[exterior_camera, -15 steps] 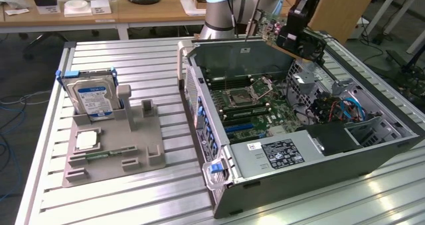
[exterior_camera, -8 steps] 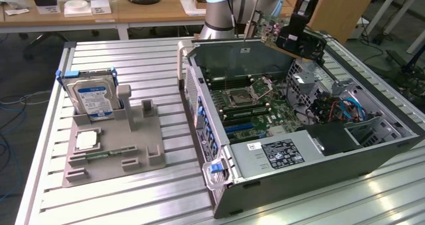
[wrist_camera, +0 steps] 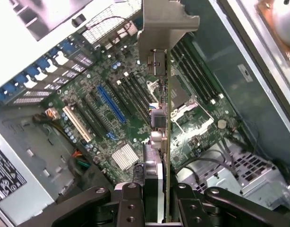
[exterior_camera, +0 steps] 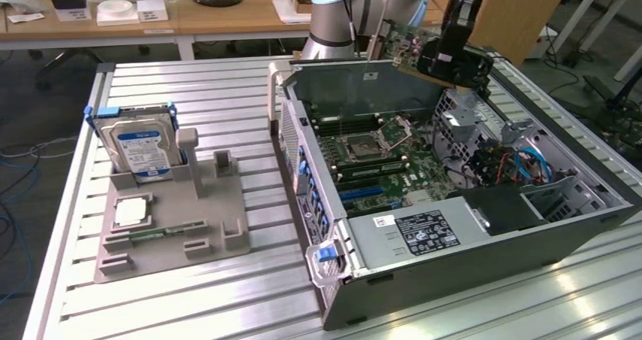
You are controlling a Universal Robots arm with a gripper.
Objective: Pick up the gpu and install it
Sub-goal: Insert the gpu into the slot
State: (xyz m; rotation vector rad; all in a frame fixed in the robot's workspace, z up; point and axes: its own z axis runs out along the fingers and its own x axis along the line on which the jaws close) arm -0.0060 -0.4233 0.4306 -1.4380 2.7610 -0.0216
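Note:
My gripper (exterior_camera: 449, 58) is shut on the gpu (exterior_camera: 407, 45), a thin green card with a silvery bracket, and holds it in the air above the back of the open computer case (exterior_camera: 592, 171). In the wrist view the gpu (wrist_camera: 167, 137) shows edge-on between the black fingers (wrist_camera: 131, 205), with its metal bracket (wrist_camera: 166, 23) at the far end. Beneath it lies the motherboard (wrist_camera: 135, 90) with a blue slot (wrist_camera: 109, 101) and black slots beside it. The card hangs apart from the board.
A grey holder (exterior_camera: 216, 231) lies on the slatted table at the exterior view's left, carrying a hard drive (exterior_camera: 140, 148), a processor chip (exterior_camera: 131, 212) and a memory stick (exterior_camera: 150, 236). The case also holds a power supply (exterior_camera: 422, 231), a drive cage (exterior_camera: 461, 129) and cables (exterior_camera: 522, 163).

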